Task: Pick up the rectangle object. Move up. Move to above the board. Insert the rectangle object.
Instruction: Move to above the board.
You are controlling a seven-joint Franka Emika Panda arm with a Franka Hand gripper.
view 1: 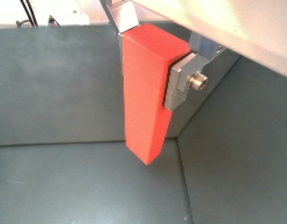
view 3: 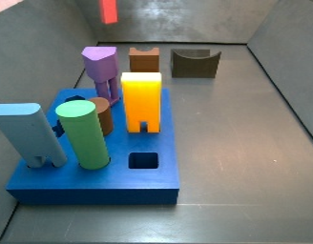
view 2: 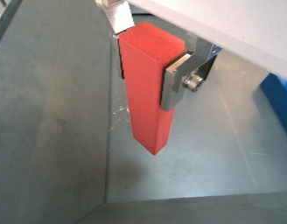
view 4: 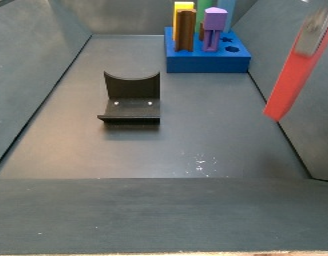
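My gripper [view 1: 152, 52] is shut on the rectangle object [view 1: 146, 96], a tall plain red bar that hangs upright from the silver fingers [view 1: 184, 83]. Both wrist views show this grip; in the other one the gripper [view 2: 149, 51] holds the bar [view 2: 152, 101] above the bare grey floor. In a side view the bar [view 4: 294, 75] hangs high in the air at the right, and only its lower end [view 3: 108, 10] shows in the other. The dark-blue board [view 3: 108, 186] lies apart from it, with an empty square hole [view 3: 144, 160]. The board [view 4: 207, 62] also shows at the far end.
On the board stand a green cylinder [view 3: 83, 133], a light-blue block [view 3: 30, 133], an orange-yellow notched block [view 3: 142, 100], a purple peg [view 3: 99, 65] and a brown block [view 3: 144, 60]. The dark fixture [view 4: 131, 100] stands on the floor. Grey walls enclose the workspace.
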